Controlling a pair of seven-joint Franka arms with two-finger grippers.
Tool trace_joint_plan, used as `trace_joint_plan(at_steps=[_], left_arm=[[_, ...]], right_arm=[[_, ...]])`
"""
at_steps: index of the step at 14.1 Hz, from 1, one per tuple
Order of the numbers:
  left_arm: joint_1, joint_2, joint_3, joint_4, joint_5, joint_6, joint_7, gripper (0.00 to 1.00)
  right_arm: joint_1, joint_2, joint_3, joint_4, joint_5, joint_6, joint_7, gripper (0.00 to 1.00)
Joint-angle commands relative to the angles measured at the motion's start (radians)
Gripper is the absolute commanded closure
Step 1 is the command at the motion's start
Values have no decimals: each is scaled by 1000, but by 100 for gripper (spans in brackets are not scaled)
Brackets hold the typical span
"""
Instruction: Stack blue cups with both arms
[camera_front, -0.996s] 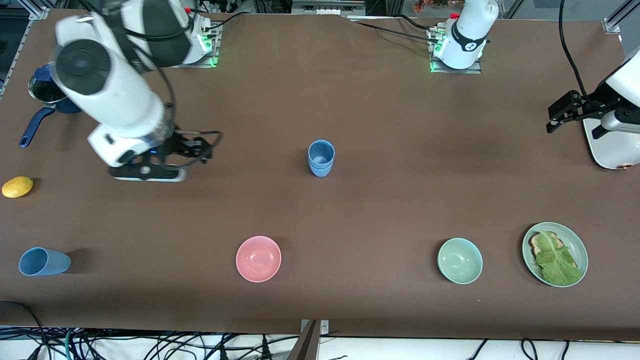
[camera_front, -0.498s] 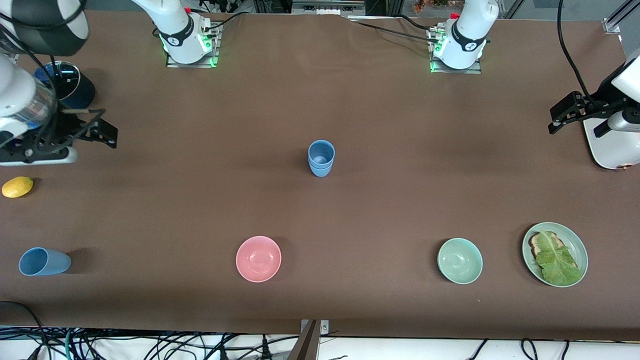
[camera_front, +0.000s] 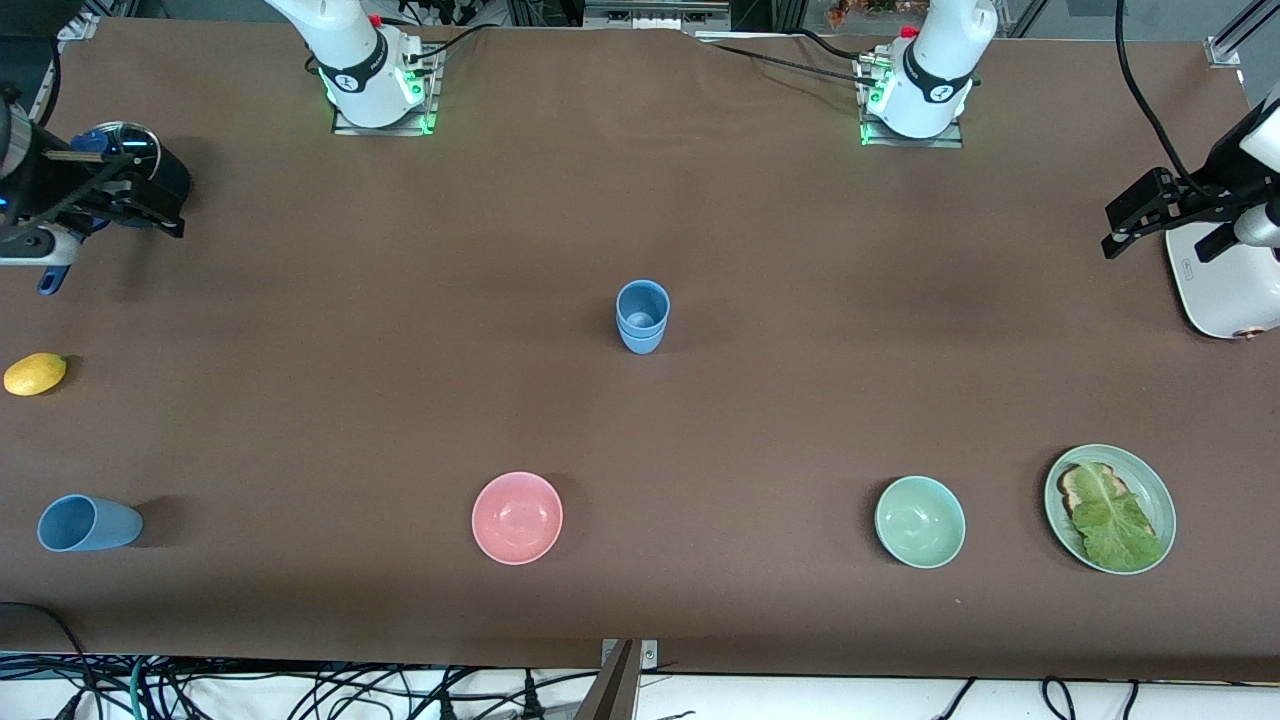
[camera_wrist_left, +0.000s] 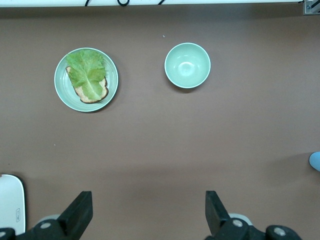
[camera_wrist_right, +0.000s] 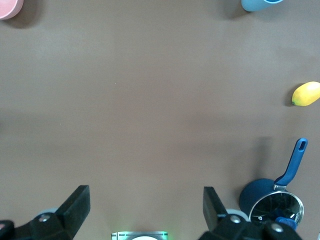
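Observation:
Two blue cups (camera_front: 642, 315) stand upright, nested one in the other, at the middle of the table. A third blue cup (camera_front: 88, 523) lies on its side near the front camera at the right arm's end; it also shows in the right wrist view (camera_wrist_right: 260, 4). My right gripper (camera_front: 150, 208) is open and empty, up over the dark-blue saucepan (camera_front: 150, 170); in its wrist view (camera_wrist_right: 145, 210) the fingers stand wide apart. My left gripper (camera_front: 1135, 215) is open and empty at the left arm's end, beside a white appliance (camera_front: 1215, 290); its wrist view (camera_wrist_left: 148, 212) shows bare table between the fingers.
A lemon (camera_front: 35, 373) lies near the saucepan. A pink bowl (camera_front: 517, 517), a green bowl (camera_front: 920, 521) and a green plate (camera_front: 1150, 480) with toast and lettuce stand along the side near the front camera. Bare table surrounds the stacked cups.
My right arm has drawn back further toward its own end, over the saucepan. My left gripper has shifted slightly. The cups have not moved.

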Motion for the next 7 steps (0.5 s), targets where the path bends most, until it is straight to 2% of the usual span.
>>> trace_joint_plan(at_steps=[1, 7], left_arm=[[-6, 18, 6, 35, -11, -26, -2, 1], [-2, 21, 6, 33, -10, -26, 3, 1]], right_arm=[[-9, -28, -1, -22, 61, -5, 20, 0], [-8, -28, -12, -20, 67, -4, 27, 0]])
